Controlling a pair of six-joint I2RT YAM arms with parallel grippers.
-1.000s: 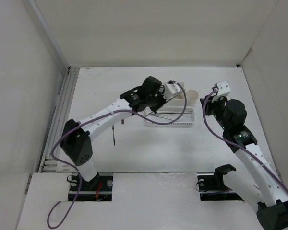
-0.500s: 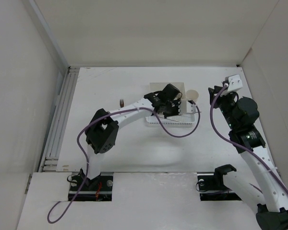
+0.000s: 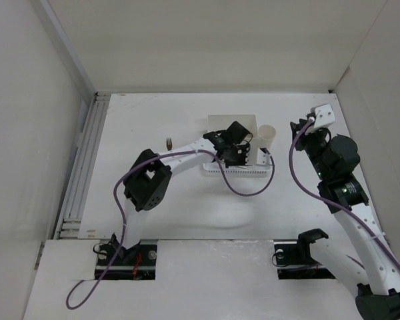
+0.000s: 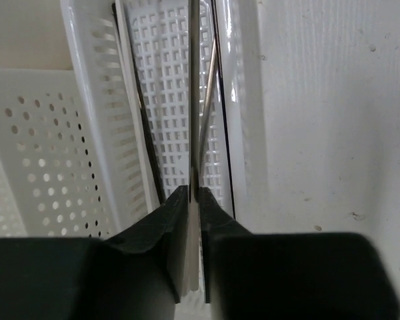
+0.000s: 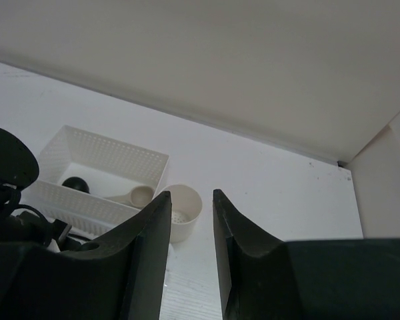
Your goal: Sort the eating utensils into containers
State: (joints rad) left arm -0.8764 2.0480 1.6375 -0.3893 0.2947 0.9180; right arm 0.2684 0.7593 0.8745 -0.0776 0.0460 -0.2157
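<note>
My left gripper [image 4: 193, 190] is shut on a thin silvery chopstick [image 4: 194, 100] and holds it lengthwise over the white perforated long basket [image 4: 97, 140]. Other dark and silvery chopsticks [image 4: 141, 117] lie in that basket. In the top view the left gripper [image 3: 239, 152] is over the basket [image 3: 250, 169], in front of the white box [image 3: 217, 123]. A small dark fork [image 3: 169, 142] lies on the table to the left. My right gripper [image 5: 189, 195] is open and empty, above and to the right of the cream cup [image 5: 180, 212]. A cream spoon [image 5: 130, 197] lies in the box [image 5: 113, 157].
White walls enclose the table on the left, back and right. A ribbed rail [image 3: 87, 160] runs along the left edge. The left arm's purple cable [image 3: 250, 187] loops in front of the basket. A dark round thing [image 5: 73, 183] sits in the box.
The left arm has folded in and its gripper has moved right, over the basket. The dark fork now shows at the left. The right arm has risen.
</note>
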